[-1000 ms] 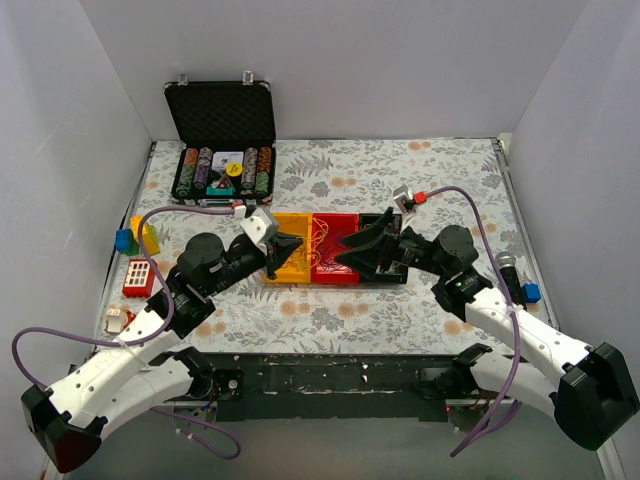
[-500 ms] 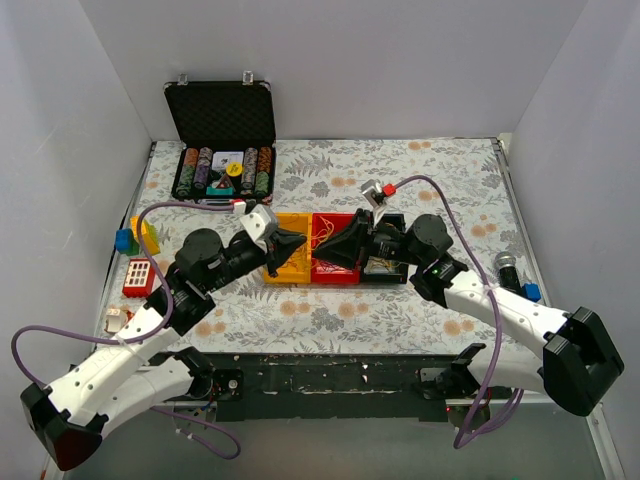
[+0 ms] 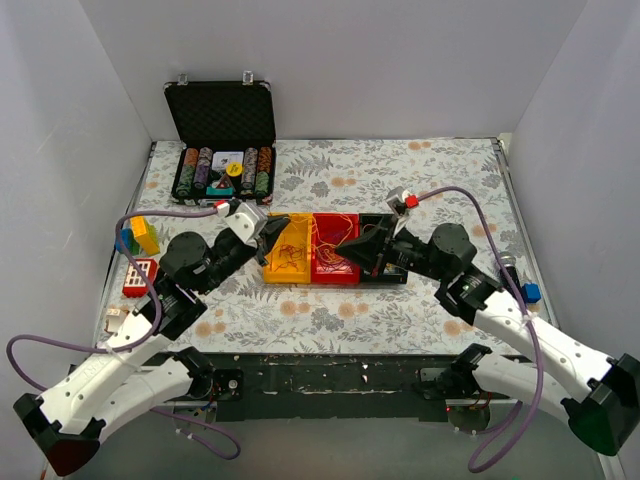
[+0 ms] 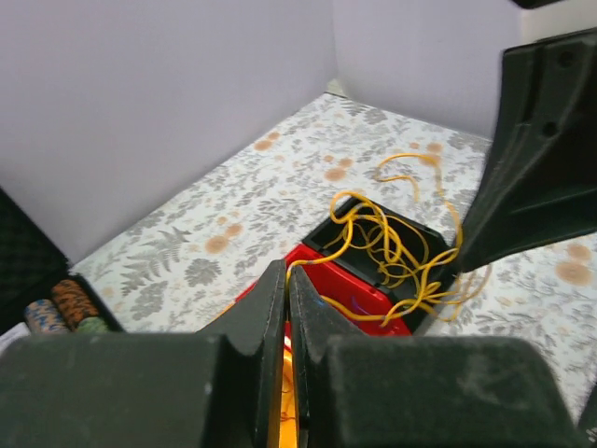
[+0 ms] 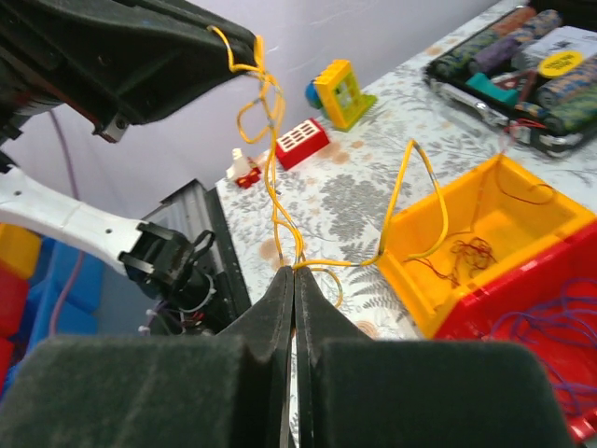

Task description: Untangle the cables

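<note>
Thin yellow cables (image 4: 392, 250) hang in a loose tangle over the red bin (image 4: 347, 280) and black bin (image 4: 420, 245). My left gripper (image 4: 287, 273) is shut on one yellow strand at its tips. My right gripper (image 5: 294, 272) is shut on yellow strands (image 5: 270, 140) that rise to the left gripper's dark fingers (image 5: 159, 56). In the top view the left gripper (image 3: 278, 226) and right gripper (image 3: 344, 247) face each other over the bins, with yellow cables (image 3: 318, 234) between them. Dark red wires (image 5: 471, 252) lie in the yellow bin (image 5: 438, 289); purple wires (image 5: 550, 322) lie in the red bin.
An open black case of poker chips (image 3: 222, 170) stands at the back left. Toy blocks (image 3: 138, 236) and a red block (image 3: 138, 276) lie along the left edge. A small blue object (image 3: 530, 292) sits by the right edge.
My right gripper has gone from open to shut on the yellow strands, swinging left and then back right. The left gripper has drawn back to the left, stretching the strand.
</note>
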Tool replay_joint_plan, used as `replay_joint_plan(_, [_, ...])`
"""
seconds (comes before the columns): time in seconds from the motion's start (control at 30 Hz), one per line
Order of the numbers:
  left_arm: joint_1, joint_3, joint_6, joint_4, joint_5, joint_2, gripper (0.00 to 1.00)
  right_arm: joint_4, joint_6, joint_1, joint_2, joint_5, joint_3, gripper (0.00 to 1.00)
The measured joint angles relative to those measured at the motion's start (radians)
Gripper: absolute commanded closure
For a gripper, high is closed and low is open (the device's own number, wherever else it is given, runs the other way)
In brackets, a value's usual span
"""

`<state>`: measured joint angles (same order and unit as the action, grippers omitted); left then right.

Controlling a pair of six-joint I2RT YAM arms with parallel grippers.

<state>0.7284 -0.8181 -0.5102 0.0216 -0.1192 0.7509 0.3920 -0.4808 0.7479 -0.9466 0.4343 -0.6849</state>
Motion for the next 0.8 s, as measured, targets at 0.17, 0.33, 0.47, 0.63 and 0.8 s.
replay_joint_plan(0.17, [0.000, 0.008, 0.043, -0.048, 0.127, -0.003, 1.00, -0.142, 0.073, -0.014, 0.091, -0.113, 0.012, 0.99])
replay_joint_plan(0.33, [0.010, 0.027, 0.071, -0.042, 0.143, 0.025, 0.26, -0.241, 0.126, -0.051, 0.149, -0.220, 0.008, 0.99])
replay_joint_plan(0.47, [-0.008, 0.018, 0.093, 0.039, 0.040, 0.016, 0.13, -0.347, 0.169, -0.124, 0.162, -0.302, -0.021, 0.99])
replay_joint_plan(0.63, [-0.008, 0.002, 0.116, 0.127, -0.081, -0.002, 0.06, -0.437, 0.219, -0.171, 0.105, -0.356, -0.114, 0.99])
replay_joint_plan(0.8, [-0.008, -0.040, 0.152, 0.217, -0.102, 0.003, 0.02, -0.475, 0.264, -0.202, 0.028, -0.388, -0.153, 0.99])
